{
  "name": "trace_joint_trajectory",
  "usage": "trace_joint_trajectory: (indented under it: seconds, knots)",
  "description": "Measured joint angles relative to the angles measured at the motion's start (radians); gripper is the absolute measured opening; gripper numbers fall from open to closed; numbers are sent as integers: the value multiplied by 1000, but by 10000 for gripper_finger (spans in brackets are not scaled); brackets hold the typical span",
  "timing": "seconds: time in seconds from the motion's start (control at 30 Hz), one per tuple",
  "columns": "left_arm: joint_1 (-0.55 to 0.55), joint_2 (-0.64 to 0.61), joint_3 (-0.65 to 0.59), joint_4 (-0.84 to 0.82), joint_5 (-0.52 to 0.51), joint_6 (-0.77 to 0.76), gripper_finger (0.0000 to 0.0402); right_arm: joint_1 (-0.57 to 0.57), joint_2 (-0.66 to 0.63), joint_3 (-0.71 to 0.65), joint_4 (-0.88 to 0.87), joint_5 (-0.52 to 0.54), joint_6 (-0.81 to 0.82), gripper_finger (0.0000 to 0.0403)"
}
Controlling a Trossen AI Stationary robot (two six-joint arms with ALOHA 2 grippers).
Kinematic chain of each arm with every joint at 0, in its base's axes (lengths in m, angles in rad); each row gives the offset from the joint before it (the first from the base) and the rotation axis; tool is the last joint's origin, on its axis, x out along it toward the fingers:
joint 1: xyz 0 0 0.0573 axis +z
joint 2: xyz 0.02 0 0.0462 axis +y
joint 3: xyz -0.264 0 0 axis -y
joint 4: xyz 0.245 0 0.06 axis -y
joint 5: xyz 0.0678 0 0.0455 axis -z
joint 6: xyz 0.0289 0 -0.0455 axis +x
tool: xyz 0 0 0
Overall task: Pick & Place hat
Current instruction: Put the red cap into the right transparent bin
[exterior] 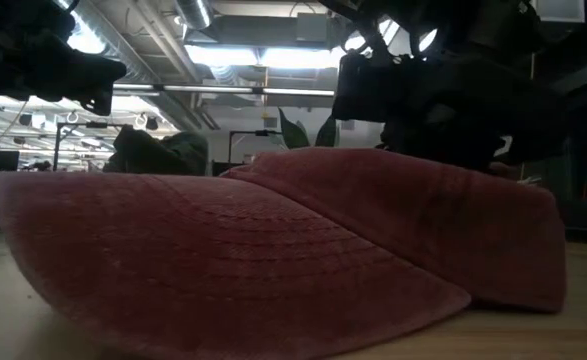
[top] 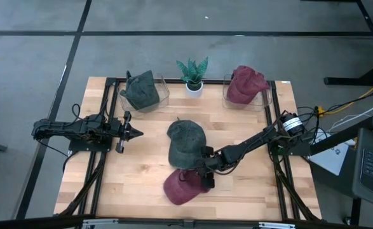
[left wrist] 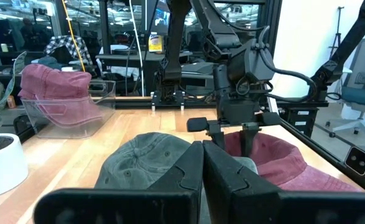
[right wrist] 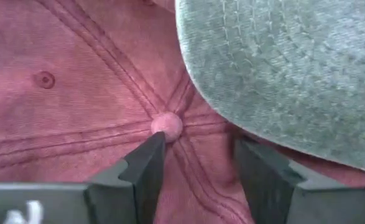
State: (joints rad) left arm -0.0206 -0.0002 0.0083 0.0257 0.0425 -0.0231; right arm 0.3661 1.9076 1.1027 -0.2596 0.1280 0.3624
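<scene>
A red cap lies near the table's front edge, its brim toward the low camera. A grey-green cap lies just behind it, and its brim overlaps the red crown. My right gripper is open and points down over the red cap's crown. One finger is beside the top button. It also shows in the high view and the low view. My left gripper is shut and empty at the left, its fingers level above the table. My right gripper comes at the red cap's crown from above, fingers open on either side of the seams next to the top button. I cannot tell whether the fingertips touch the cloth. The cap lies on the table.
At the back stand two clear bins: the left one holds a grey-green cap, the right one a red cap. A small potted plant stands between them. Bare wood lies between the arms at the left front.
</scene>
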Motion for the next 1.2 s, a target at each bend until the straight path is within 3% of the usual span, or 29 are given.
trace_joint_trajectory:
  seconds: [0.4,0.6,0.77,1.2]
  knots:
    - [0,0,0,0,0,0,6,-1,-4,-2,-5,5,-5,10]
    - [0,0,0,0,0,0,6,-1,-47,-6,-47,3,-33,7]
    - [0,0,0,0,0,0,6,-1,-158,-7,-93,-2,-64,6]
    - [0,0,0,0,0,0,6,-11,-539,-6,-104,-286,-398,2]
